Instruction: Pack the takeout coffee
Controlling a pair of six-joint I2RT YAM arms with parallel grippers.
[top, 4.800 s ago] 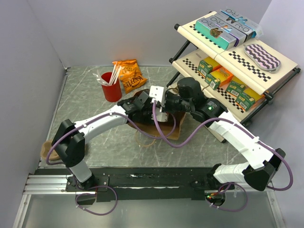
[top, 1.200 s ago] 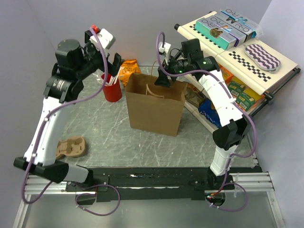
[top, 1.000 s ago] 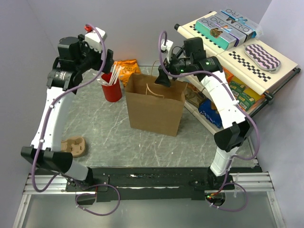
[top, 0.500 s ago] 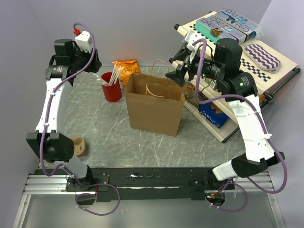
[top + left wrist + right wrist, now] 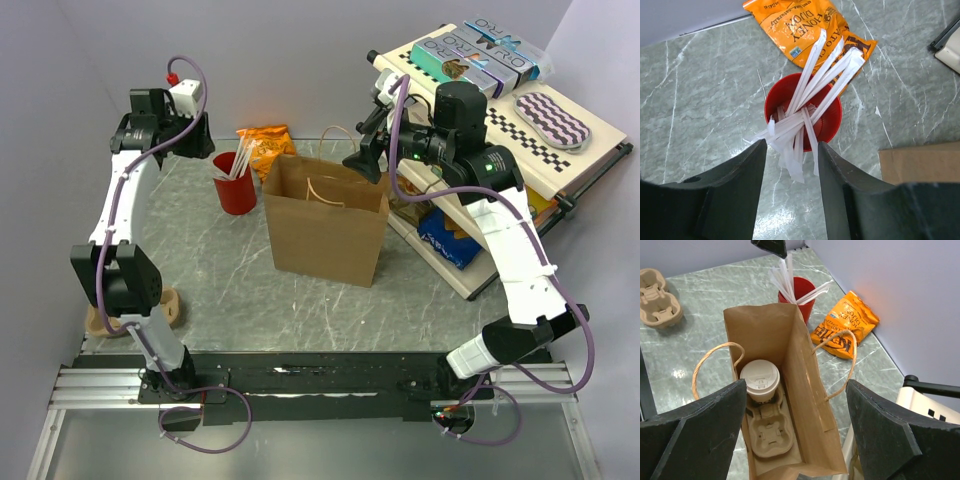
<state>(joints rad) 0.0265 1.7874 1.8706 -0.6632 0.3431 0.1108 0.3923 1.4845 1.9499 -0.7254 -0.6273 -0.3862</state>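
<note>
Holding the right end effector (image 5: 796, 387) wide open and empty above the paper bag (image 5: 325, 235), with the takeout coffee (image 5: 760, 377) sitting upright in a carrier tray (image 5: 771, 432) inside, and hovering the left end effector (image 5: 791, 145), jaws apart on nothing, over the red cup (image 5: 832, 122), seemingly lining up on its white sticks (image 5: 815, 65).

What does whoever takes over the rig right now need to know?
Left gripper: open, empty, above the red cup of sticks.
Right gripper: open, empty, above the mouth of the brown paper bag.
Takeout coffee: upright, lid on, seated in a pulp carrier inside the standing bag.
Done: coffee is packed.
Left: probably putting a stick from the red cup into the bag, then pulling both arms clear; the bag top is open.
</note>
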